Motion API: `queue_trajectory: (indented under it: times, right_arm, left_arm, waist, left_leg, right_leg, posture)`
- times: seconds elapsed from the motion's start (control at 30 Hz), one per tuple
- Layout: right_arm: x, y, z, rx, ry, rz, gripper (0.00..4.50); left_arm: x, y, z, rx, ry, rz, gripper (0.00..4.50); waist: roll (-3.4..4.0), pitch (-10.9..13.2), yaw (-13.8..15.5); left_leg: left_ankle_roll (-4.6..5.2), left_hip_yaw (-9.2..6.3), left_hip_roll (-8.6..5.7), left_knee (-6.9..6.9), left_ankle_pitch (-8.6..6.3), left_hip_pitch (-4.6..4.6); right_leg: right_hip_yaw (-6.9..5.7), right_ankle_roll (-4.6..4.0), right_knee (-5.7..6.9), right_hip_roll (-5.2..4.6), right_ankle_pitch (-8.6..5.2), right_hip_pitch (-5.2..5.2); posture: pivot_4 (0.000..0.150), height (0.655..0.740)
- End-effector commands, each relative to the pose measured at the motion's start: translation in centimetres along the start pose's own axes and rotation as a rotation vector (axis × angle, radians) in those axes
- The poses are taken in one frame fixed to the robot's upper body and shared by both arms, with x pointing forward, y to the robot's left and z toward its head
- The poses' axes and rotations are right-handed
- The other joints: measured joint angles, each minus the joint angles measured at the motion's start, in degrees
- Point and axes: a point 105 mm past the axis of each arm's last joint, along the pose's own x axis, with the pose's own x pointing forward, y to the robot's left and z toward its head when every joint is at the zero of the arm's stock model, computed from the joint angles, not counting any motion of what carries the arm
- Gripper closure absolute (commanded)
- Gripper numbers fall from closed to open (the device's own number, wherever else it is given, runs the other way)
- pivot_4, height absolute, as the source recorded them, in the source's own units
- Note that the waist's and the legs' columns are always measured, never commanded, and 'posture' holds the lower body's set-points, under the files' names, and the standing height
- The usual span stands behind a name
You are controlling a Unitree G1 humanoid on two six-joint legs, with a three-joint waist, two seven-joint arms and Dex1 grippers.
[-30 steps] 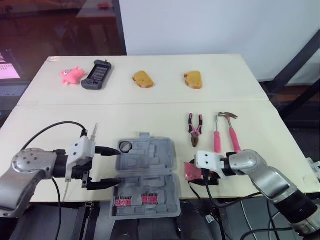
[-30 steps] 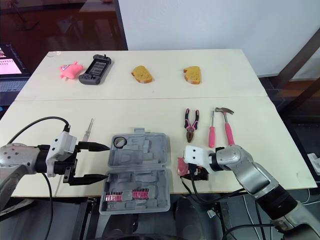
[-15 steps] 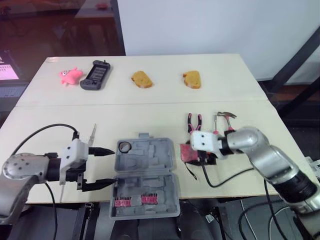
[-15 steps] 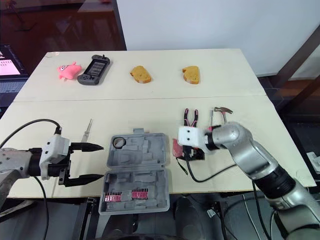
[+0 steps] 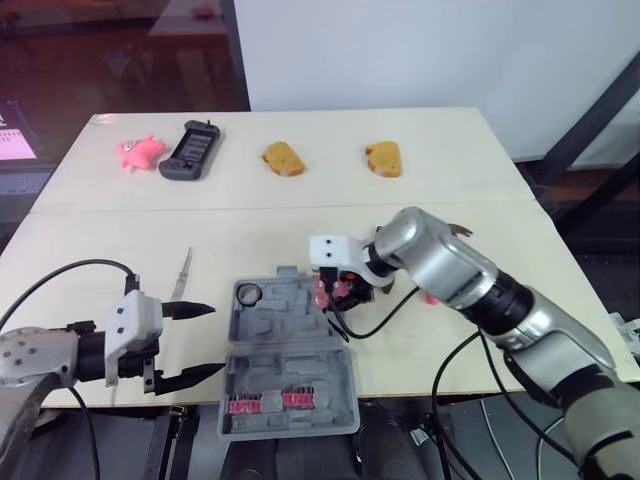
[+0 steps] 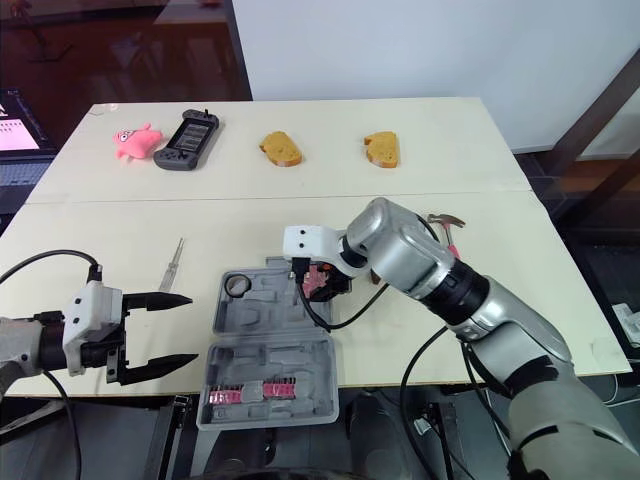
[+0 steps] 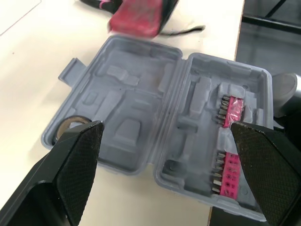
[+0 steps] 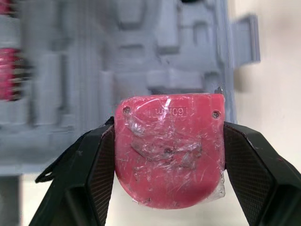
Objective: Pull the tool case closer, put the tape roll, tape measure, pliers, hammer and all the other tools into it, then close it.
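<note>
Currently the open grey tool case lies at the near edge of the table, its two halves flat, a little left of centre. A tape roll sits in the far left corner of the far half. Two pink bit strips sit in the near half.

The red tape measure is pinched between the two fingers of the right gripper, one finger on each side. It is held at the far right corner of the case, partly over the moulded tray and partly over bare table. Whether it touches the case cannot be told.

The left gripper is just left of the case with its fingers spread wide, holding nothing.

The right wrist view alone shows the tape measure's face: screws, an embossed marking (not legible) and a wrinkled film. The left wrist view alone gives the tray recesses in detail; there the tape roll is partly hidden by one finger.

A thin screwdriver lies on the table left of the case. On the right, the hammer shows its head past the right forearm, and the tools beside it cannot be made out.

Along the far side lie a pink toy, a black handheld console and two bread pieces.
</note>
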Motion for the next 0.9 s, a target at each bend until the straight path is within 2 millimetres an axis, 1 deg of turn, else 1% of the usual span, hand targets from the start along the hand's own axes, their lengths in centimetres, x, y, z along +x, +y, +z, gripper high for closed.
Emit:
queue_trajectory:
  times: [0.03,0.37,0.7,0.9]
  right_arm:
    - [0.9,-0.6,0.2,-0.048,0.026,-0.037,1.66]
    - [3.6,-1.1,0.5,-0.095,0.064,-0.041,1.66]
    - [4.2,-1.5,0.2,-0.111,0.078,-0.049,1.66]
    - [3.9,-1.7,0.0,-0.130,0.081,-0.058,1.66]
  left_arm:
    - [-0.6,0.1,0.6,0.047,0.000,0.039,0.00]
    - [-1.3,-0.2,0.4,0.056,0.029,0.072,0.00]
    - [-1.5,-0.5,0.3,0.050,0.041,0.082,0.00]
    - [-1.3,-0.5,0.2,0.045,0.039,0.078,0.00]
  waist:
    - [0.00,0.00,0.00]
    - [0.00,0.00,-0.02]
    - [0.00,0.00,-0.04]
    - [0.00,0.00,-0.04]
  left_leg:
    - [0.00,0.01,0.00,0.00,0.00,0.00]
    - [0.00,0.00,0.00,0.01,0.00,0.00]
    - [0.00,0.00,0.00,0.01,0.00,0.03]
    - [0.00,0.00,0.00,0.00,0.00,0.04]
  right_leg:
    - [0.00,0.00,0.00,-0.01,0.00,0.00]
    - [0.00,-0.01,0.00,0.00,0.01,-0.01]
    - [-0.01,-0.01,0.01,0.01,0.01,0.01]
    - [-0.01,-0.01,0.01,0.01,0.01,0.01]
  posture:
    - [0.150,0.7400]
    - [0.150,0.7400]
    - [0.150,0.7400]
    - [0.150,0.7400]
